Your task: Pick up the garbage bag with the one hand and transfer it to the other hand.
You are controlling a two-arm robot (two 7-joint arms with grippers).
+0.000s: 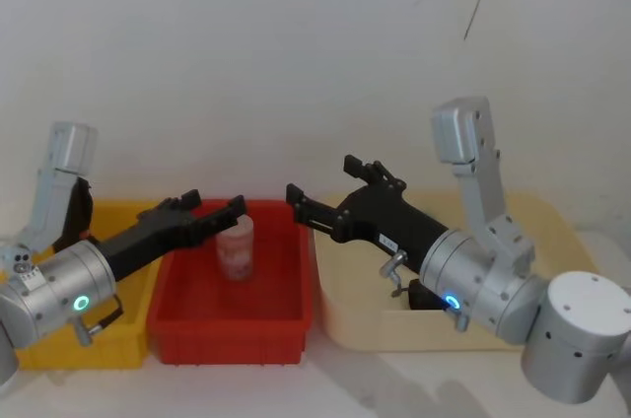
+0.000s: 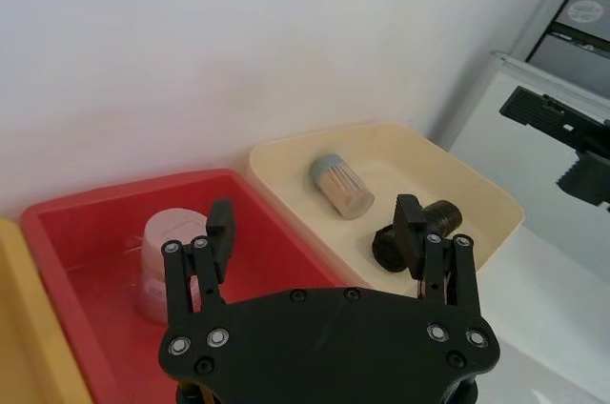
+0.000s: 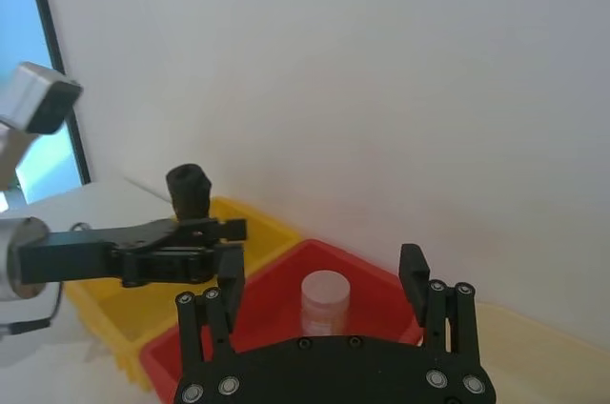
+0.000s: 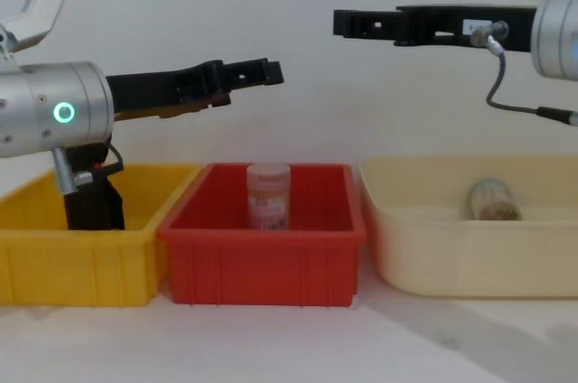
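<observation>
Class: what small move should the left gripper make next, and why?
Probably swing the left gripper back over the yellow bin toward the upright garbage bag: its jaws are open and empty above the red bin, away from the bag. The right gripper hovers higher up.

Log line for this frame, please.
left gripper open, empty, over red bin | right gripper open, empty, raised higher | garbage bag upright in yellow bin, ungrasped

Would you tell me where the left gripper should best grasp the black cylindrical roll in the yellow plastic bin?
Probably its upper half, from above: the black cylindrical roll stands upright, its base behind the yellow plastic bin wall. Close the open left gripper across its sides.
</observation>
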